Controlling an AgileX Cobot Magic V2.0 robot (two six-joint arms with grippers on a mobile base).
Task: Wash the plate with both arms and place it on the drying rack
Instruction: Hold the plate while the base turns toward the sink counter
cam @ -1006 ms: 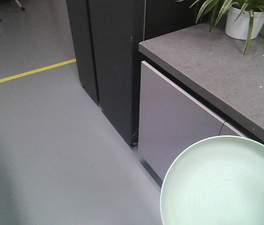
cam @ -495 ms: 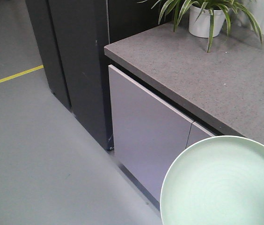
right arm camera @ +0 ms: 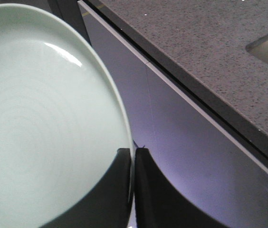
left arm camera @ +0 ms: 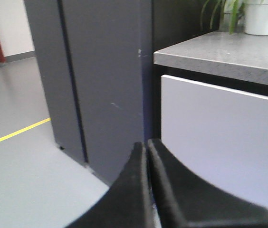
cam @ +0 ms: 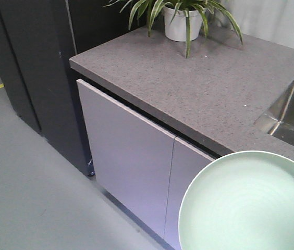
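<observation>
Plate (cam: 248, 203), pale mint green, held in the air by its rim: the right fingers (right arm camera: 157, 204) are clamped on its edge, one lying over the face, the other outside the rim. It hangs before the grey doors (cam: 126, 151) below the table (cam: 188, 78), near the sink (cam: 290, 112) set into the top. A potted plant (cam: 181, 21) stands at the table's far edge. The left fingers (left arm camera: 134, 190) are pressed together, holding nothing, above the floor (left arm camera: 24, 180).
</observation>
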